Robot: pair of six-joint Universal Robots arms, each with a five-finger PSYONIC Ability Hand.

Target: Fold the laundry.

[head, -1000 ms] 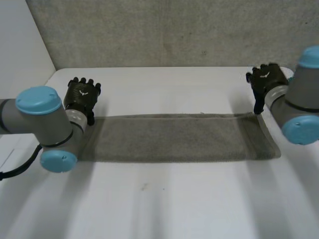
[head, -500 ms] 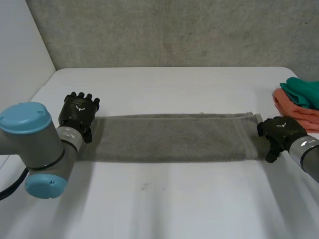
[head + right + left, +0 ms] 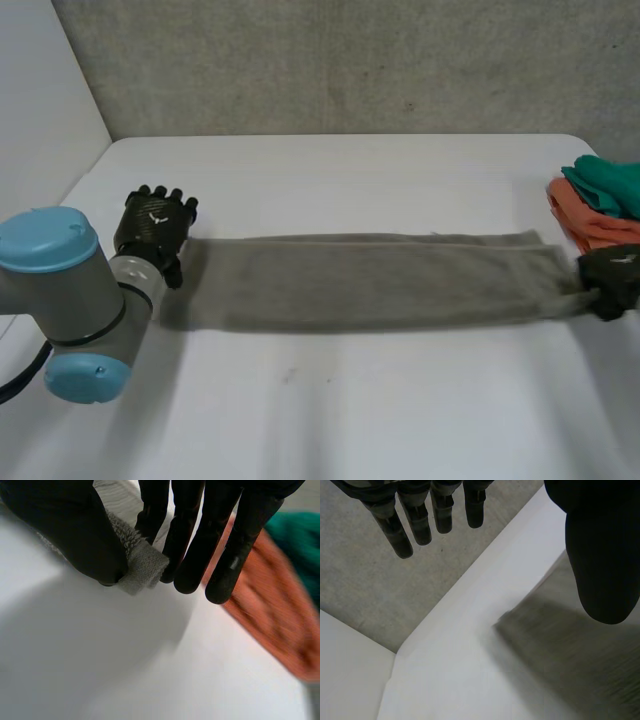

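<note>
**Grey terry towel (image 3: 380, 280) stretched into a long strip, mid-fold**

Starting on the left, the robot's black left hand (image 3: 155, 228) sits at the strip's left end. Its fingers (image 3: 420, 522) are straight and relaxed, grasping nothing. In its wrist view the thumb hangs over the cloth's end.

The towel lies flat across the middle of the white desk (image 3: 330, 420). By the look of it, it's already doubled lengthwise. The nap is fuzzy and the edges are soft and a bit wavy.

At the right end, the black right hand (image 3: 610, 282) has the corner pinched between thumb and fingers, with the thick looped pile squashed in there. Just past it lie a crumpled orange cloth (image 3: 590, 228) and a teal cloth (image 3: 605, 185), stacked at the desk's edge.

My read is that this is the pull-it-straight step before folding end to end. Next, I'd guess the left hand needs to pin or grab its end while the right carries its corner across. Terry is limp and grippy, so it'll probably sag and drag if it's carried low.
</note>
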